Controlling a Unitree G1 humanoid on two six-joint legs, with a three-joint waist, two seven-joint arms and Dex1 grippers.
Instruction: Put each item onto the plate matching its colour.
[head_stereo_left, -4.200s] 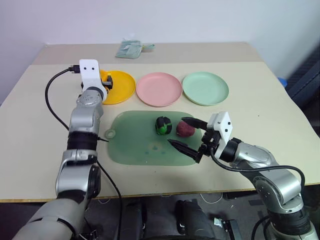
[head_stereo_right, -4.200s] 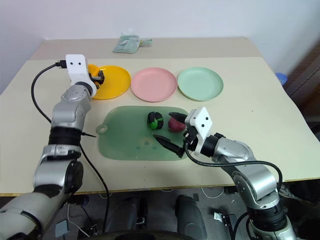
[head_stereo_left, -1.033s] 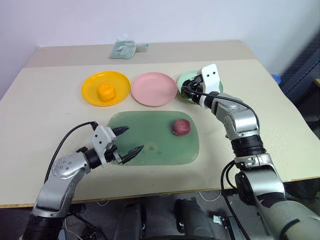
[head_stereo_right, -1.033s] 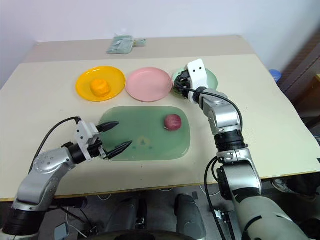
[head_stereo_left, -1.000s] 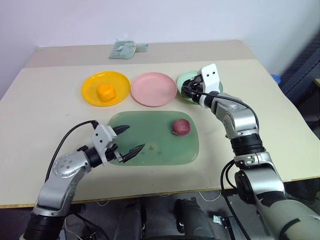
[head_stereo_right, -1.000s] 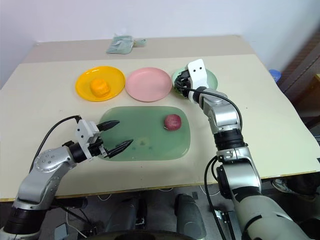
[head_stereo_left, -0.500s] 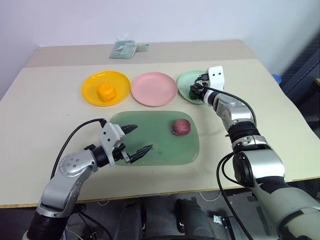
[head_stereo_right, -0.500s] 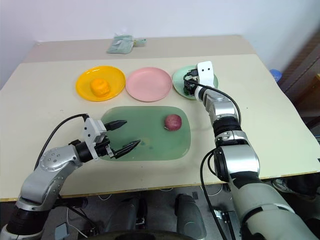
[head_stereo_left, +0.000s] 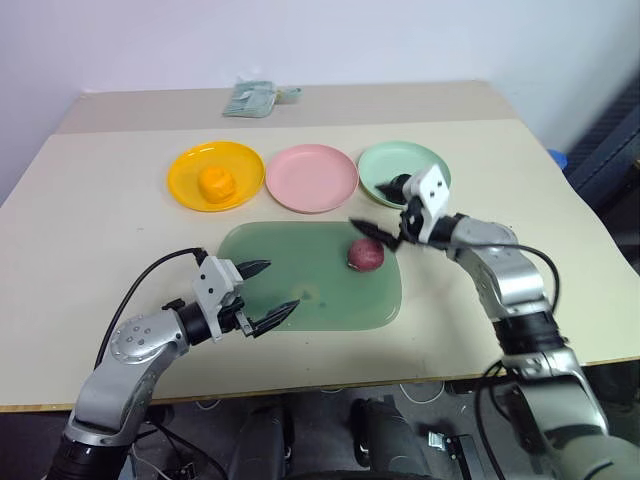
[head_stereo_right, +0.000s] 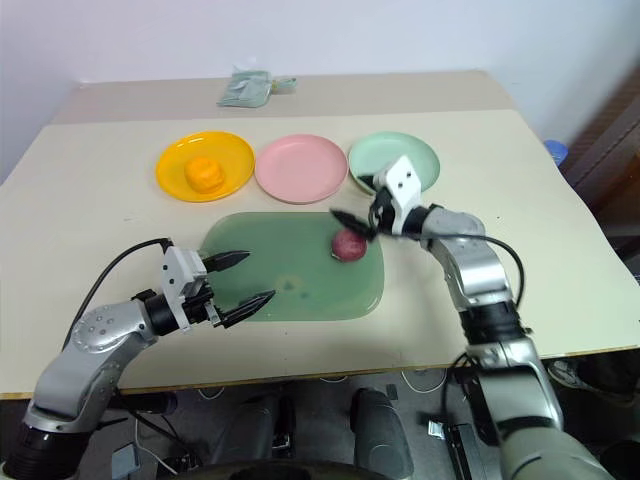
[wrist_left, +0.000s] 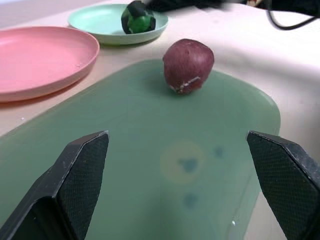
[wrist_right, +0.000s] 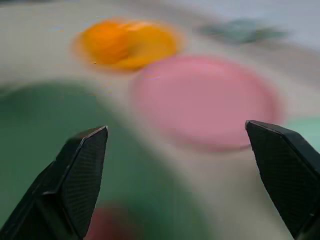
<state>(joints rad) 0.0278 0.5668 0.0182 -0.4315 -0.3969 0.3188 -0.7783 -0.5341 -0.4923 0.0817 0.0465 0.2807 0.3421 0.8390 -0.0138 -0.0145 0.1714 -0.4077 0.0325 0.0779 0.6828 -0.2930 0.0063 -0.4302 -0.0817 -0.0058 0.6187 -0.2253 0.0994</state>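
over the near left edge of the green board (head_stereo_left: 310, 280) the left gripper (head_stereo_left: 268, 293) hangs with its two black fingers spread wide, nothing between them. right gripper (head_stereo_left: 377, 208) sits above the board's far right corner, just beside the maroon red item (head_stereo_left: 366, 254), fingers likewise spread apart and empty, pointing toward the pink plate (head_stereo_left: 311, 177).

maroon red item lies on the board near its far right corner, touching neither gripper. dark green item (wrist_left: 138, 18) rests on the mint green plate (head_stereo_left: 403, 170), at the rim nearest the board. orange-yellow item (head_stereo_left: 215, 183) sits in the middle of the yellow plate (head_stereo_left: 215, 176). pink plate holds nothing.

three plates stand in a row beyond the board: yellow at left, pink in the middle, mint green at right, close together. a small crumpled greenish packet (head_stereo_left: 254, 98) lies well apart at the far edge of the table (head_stereo_left: 90, 230).
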